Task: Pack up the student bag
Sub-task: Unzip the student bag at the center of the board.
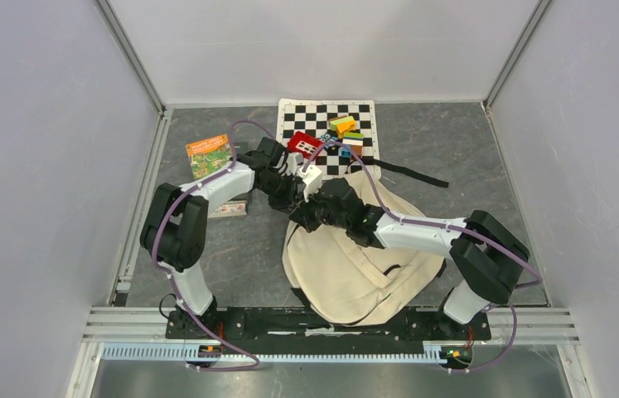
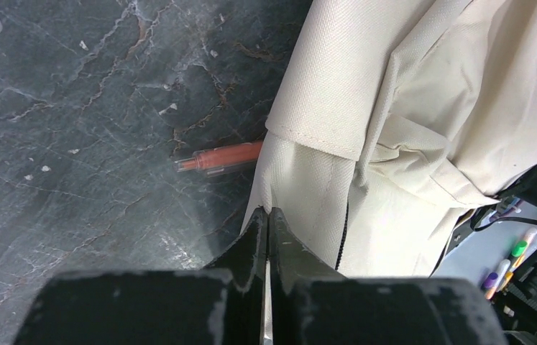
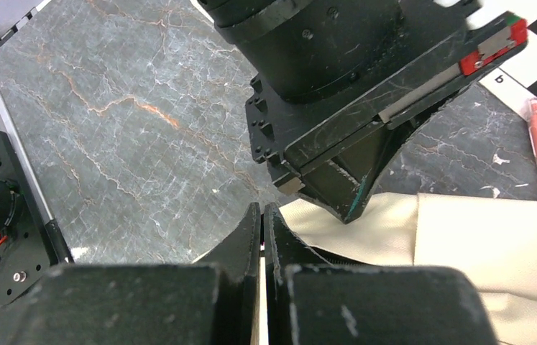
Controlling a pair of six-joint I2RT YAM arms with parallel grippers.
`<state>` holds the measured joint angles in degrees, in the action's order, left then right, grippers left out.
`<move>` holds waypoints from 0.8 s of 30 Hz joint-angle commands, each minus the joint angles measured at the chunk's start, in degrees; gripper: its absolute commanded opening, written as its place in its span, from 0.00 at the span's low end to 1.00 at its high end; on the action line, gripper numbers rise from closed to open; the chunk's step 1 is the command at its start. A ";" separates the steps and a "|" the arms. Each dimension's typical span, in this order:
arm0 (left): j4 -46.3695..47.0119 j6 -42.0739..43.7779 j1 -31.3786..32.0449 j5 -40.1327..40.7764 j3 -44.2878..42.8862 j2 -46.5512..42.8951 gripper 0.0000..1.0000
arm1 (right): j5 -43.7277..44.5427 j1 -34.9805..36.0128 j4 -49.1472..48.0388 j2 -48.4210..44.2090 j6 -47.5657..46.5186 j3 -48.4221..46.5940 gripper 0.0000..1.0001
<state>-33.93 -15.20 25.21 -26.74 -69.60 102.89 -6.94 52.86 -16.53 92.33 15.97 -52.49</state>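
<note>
Left end effector [image 2: 266, 221] clamped on student bag [image 1: 355, 274] fabric | right end effector [image 3: 262, 214] likewise | bag lower centre, on tabletop [image 1: 231, 249] | book [image 1: 209, 156], pen [image 2: 222, 158] unpacked: judged early stage.

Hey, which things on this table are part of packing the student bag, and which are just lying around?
In the job: cream fabric backpack, pinched at its edge by the left gripper and right gripper; probably for packing: orange-red plastic pen, colourful picture book.
Lying about, apparently: black-and-white chequered mat, red box and coloured blocks on it.
</note>
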 commanded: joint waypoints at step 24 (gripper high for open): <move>9.22 -7.38 -3.52 -2.40 2.27 -3.18 0.02 | 1.57 14.35 1.33 1.18 -0.14 -3.33 0.00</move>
<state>-30.98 -19.97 22.94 -28.01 -67.11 101.27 -3.99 63.96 -14.13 94.11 14.94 -53.25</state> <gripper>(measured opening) 0.028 0.009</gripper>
